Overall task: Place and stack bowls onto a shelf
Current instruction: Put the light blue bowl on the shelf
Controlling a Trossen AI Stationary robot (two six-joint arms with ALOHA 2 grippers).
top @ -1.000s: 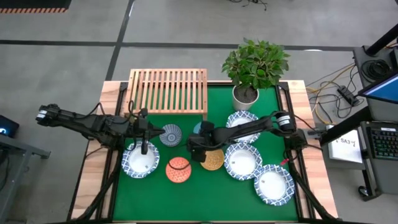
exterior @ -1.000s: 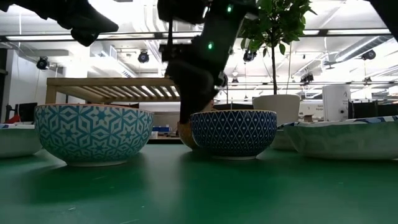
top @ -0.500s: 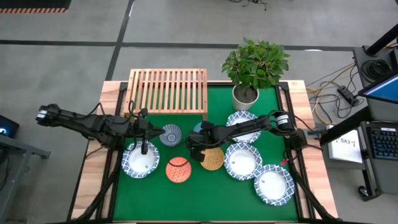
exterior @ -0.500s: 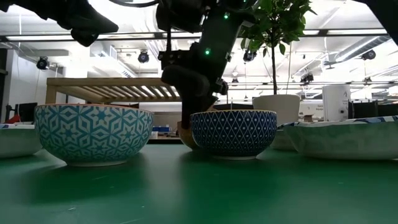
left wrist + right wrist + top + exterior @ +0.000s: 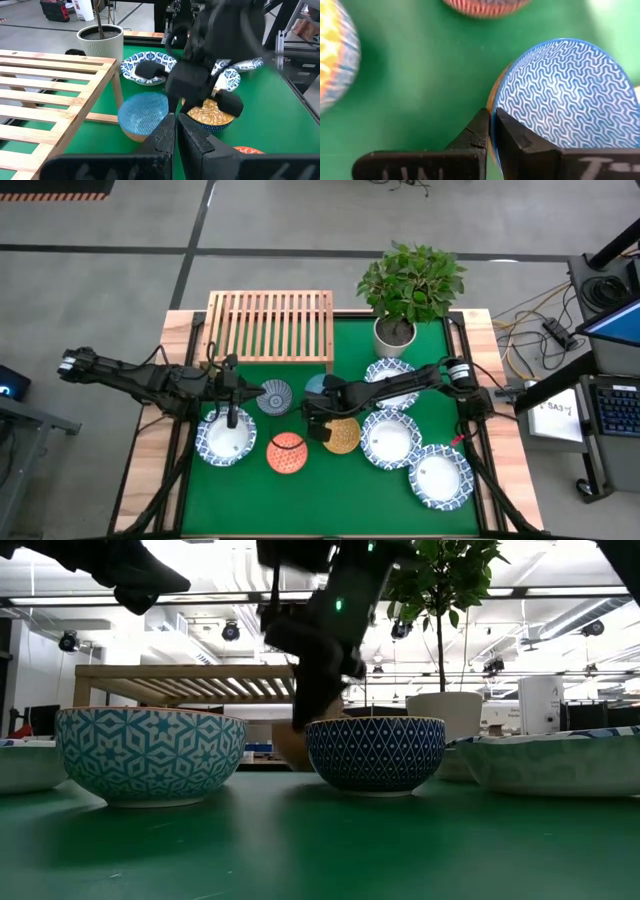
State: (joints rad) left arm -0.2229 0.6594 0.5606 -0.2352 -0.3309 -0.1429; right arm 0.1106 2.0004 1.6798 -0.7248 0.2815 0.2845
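My right gripper (image 5: 491, 117) is shut on the light blue bowl (image 5: 565, 95), which is tipped up between the shelf (image 5: 270, 325) and the yellow-orange bowl (image 5: 341, 436). The left wrist view shows that bowl (image 5: 144, 115) leaning under the right gripper. Near it are the grey-blue bowl (image 5: 275, 396) and the red-orange bowl (image 5: 287, 452). Three wide white bowls (image 5: 390, 437) lie on the right and one (image 5: 226, 440) on the left. My left gripper (image 5: 175, 122) hovers shut and holds nothing, left of the grey-blue bowl. My right gripper pinches the light blue bowl's rim (image 5: 493, 107), one finger inside the bowl and one outside against its wall. The fingers slant down from the table's right side. The bowl hangs tilted, its opening turned sideways; whether its foot is on the mat, I cannot tell.
A potted plant (image 5: 405, 290) in a white pot stands at the far right corner beside the shelf. The green mat (image 5: 330, 500) has free room along its near edge. The shelf's slatted top (image 5: 45, 85) carries nothing.
My right gripper has shut on the light blue bowl's rim and risen a little. The bowl has tipped up, with its base edging up and toward the table's left in the low view. My left arm has kept still.
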